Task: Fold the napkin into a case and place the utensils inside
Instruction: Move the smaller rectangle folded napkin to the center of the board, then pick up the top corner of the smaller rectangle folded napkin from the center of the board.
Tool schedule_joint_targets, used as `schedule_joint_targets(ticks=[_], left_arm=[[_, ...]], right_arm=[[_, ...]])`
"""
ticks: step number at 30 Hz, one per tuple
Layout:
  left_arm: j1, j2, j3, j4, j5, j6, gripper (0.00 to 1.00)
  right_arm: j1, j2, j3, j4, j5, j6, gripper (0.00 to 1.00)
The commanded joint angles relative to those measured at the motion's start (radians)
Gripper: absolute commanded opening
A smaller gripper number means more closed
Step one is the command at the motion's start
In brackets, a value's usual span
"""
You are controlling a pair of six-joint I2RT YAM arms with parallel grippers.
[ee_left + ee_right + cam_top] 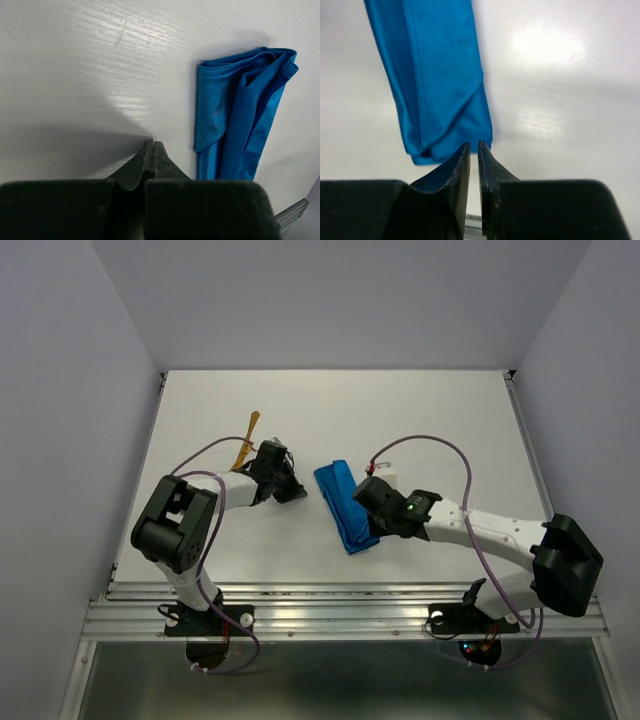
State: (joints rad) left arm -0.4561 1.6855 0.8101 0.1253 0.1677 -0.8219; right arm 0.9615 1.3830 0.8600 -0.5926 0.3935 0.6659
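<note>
**A:** Where does the right gripper stand?

**B:** The right gripper [474,146] is low over the table [430,420]. Its jaws are parted by a thin slit with nothing in it. The near end of the napkin [435,75] lies just past its tips, touching or almost; I cannot tell which.

**A:** And how does the cloth lie?

**B:** It is folded into a narrow blue strip. Its long axis runs from that near end away toward the far side, leaning a little left in the overhead view. Layers overlap at the near end, but I cannot tell whether they leave an open mouth.

**A:** The other arm?

**B:** The left gripper [152,147] is closed tight, tip against tip, and empty. It sits to the left of the napkin with bare table between them, and its wrist camera looks across at the strip's folded end.

**A:** The utensils?

**B:** The utensils [247,440] are slim and golden-orange. They lie far and left, just beyond the left wrist and well apart from the napkin. The arm hides part of them, so I cannot count them.

**A:** What does the next move turn on?

**B:** As I judge it, on that split. The left arm is the nearer one to the utensils, and the right is already at the napkin's end. Anything slid inside would have to travel along the strip's far-to-near axis, so an end must be opened first.
</note>
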Motion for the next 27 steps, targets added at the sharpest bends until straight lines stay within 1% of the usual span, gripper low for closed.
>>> schedule_joint_targets(ticks=[1,2,3,5,6,7,8,10,11,12,13,14,15,17,18,19,20,23,27], left_arm=[[0.005,-0.017,0.006,-0.013,0.026,0.038,0.0],[0.005,-0.017,0.017,-0.018,0.027,0.041,0.0],[0.005,-0.017,0.024,-0.026,0.027,0.043,0.0],[0.005,-0.017,0.043,-0.027,0.026,0.044,0.0],[0.005,-0.015,0.049,-0.033,0.027,0.047,0.0],[0.005,-0.015,0.063,-0.035,0.033,0.049,0.0],[0.005,-0.017,0.067,-0.036,0.036,0.05,0.0],[0.005,-0.02,0.077,-0.036,0.046,0.056,0.0],[0.005,-0.023,0.084,-0.036,0.047,0.058,0.0],[0.005,-0.032,0.084,-0.036,0.044,0.059,0.0],[0.005,-0.036,0.086,-0.036,0.041,0.06,0.01],[0.007,-0.041,0.087,-0.038,0.039,0.06,0.04],[0.01,-0.049,0.087,-0.039,0.036,0.058,0.1],[0.017,-0.052,0.093,-0.047,0.042,0.053,0.13],[0.023,-0.056,0.095,-0.05,0.044,0.053,0.2],[0.027,-0.058,0.1,-0.052,0.044,0.049,0.23],[0.03,-0.06,0.103,-0.053,0.043,0.047,0.32],[0.036,-0.05,0.123,-0.055,0.049,0.047,0.37],[0.045,-0.037,0.147,-0.062,0.069,0.056,0.37]], right_arm=[[-0.089,0.016,0.167,-0.013,0.068,-0.078,0.18],[-0.101,0.028,0.191,-0.013,0.064,-0.08,0.2],[-0.124,0.062,0.215,-0.001,0.048,-0.083,0.25],[-0.133,0.112,0.269,0.013,0.041,-0.103,0.3],[-0.147,0.143,0.339,0.016,0.041,-0.107,0.35],[-0.162,0.206,0.374,0.022,0.044,-0.111,0.37],[-0.162,0.233,0.437,0.031,0.039,-0.115,0.41],[-0.2,0.292,0.496,0.057,0.002,-0.12,0.46],[-0.201,0.347,0.525,0.063,-0.013,-0.12,0.49],[-0.211,0.376,0.586,0.063,-0.03,-0.121,0.54],[-0.211,0.402,0.615,0.063,-0.036,-0.127,0.55],[-0.211,0.453,0.643,0.062,-0.039,-0.129,0.56],[-0.211,0.477,0.689,0.06,-0.047,-0.13,0.57],[-0.211,0.534,0.729,0.06,-0.058,-0.131,0.56],[-0.211,0.554,0.744,0.06,-0.064,-0.131,0.57],[-0.211,0.57,0.772,0.059,-0.062,-0.126,0.57],[-0.221,0.597,0.781,0.059,-0.062,-0.121,0.57],[-0.23,0.631,0.817,0.06,-0.058,-0.106,0.55],[-0.239,0.677,0.846,0.06,-0.051,-0.098,0.48]])
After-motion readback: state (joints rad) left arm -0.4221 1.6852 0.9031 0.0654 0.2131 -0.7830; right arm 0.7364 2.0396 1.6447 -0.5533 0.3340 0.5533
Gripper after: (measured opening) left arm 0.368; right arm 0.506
